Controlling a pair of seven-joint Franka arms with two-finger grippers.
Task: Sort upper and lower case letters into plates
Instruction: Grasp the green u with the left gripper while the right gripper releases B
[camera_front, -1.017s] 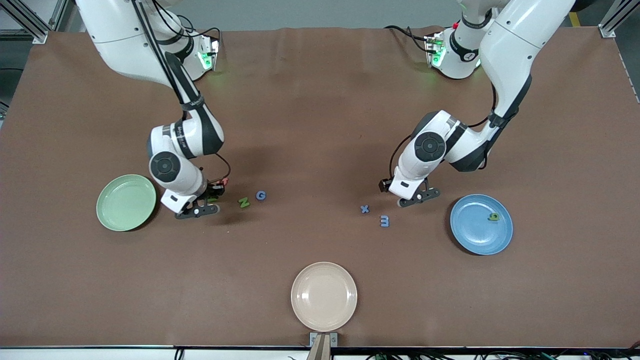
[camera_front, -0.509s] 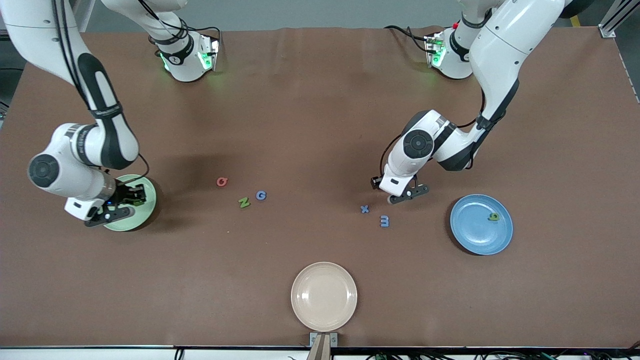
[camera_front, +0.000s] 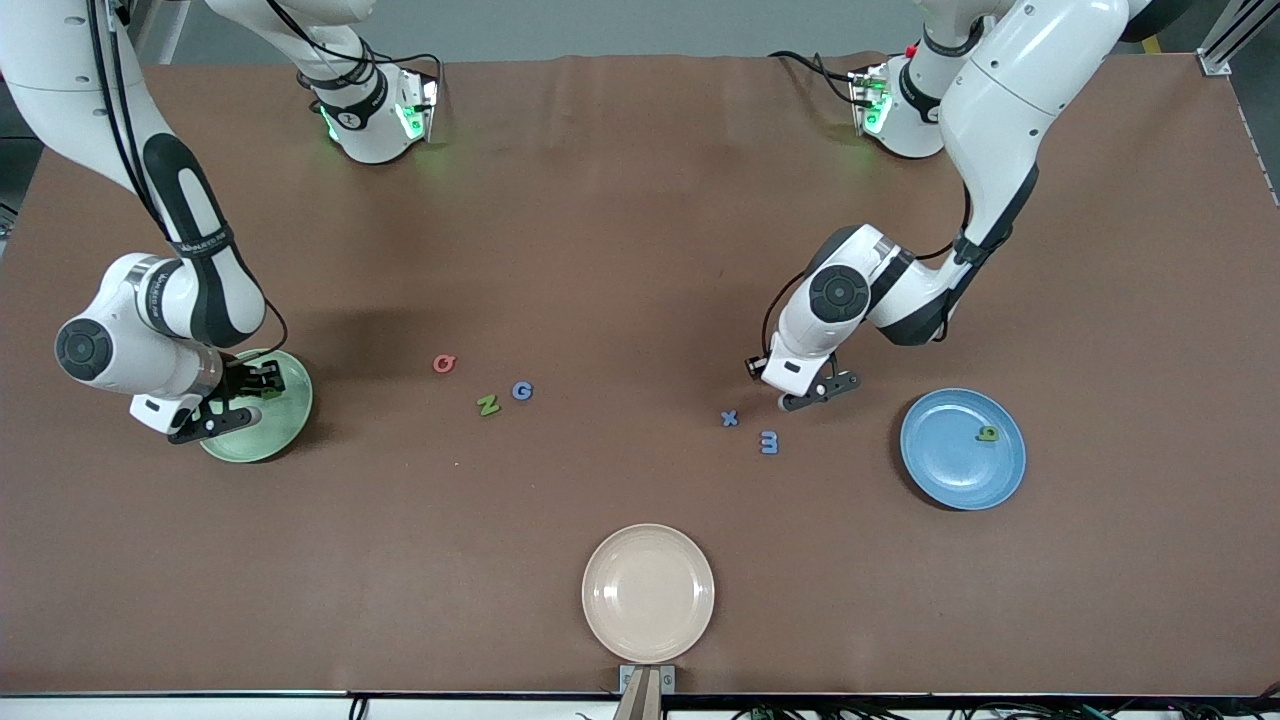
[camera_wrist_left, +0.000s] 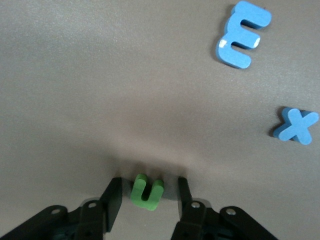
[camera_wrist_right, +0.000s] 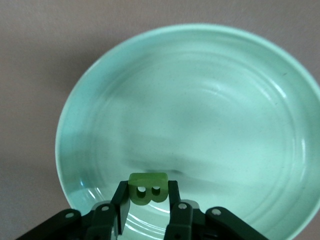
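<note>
Brown table (camera_front: 620, 250) holds everything. Nearest the front camera is the cream plate (camera_front: 648, 593). Farther back, the right gripper (camera_wrist_right: 145, 212) clamps a green B (camera_wrist_right: 148, 188) over the green plate (camera_front: 285, 425); releasing high could bounce it out. Toward the blue plate (camera_front: 962, 449), the left gripper (camera_wrist_left: 147, 202), spread, straddles a green u (camera_wrist_left: 146, 191); an off-centre squeeze might flick it.

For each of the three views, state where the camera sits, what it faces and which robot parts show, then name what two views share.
Front view: high across the table, facing both arms and bases.
Left wrist view: looks down past the left gripper at a green u, blue m and x.
Right wrist view: right gripper holds a green B over the green plate.
Shared: plate, m.
</note>
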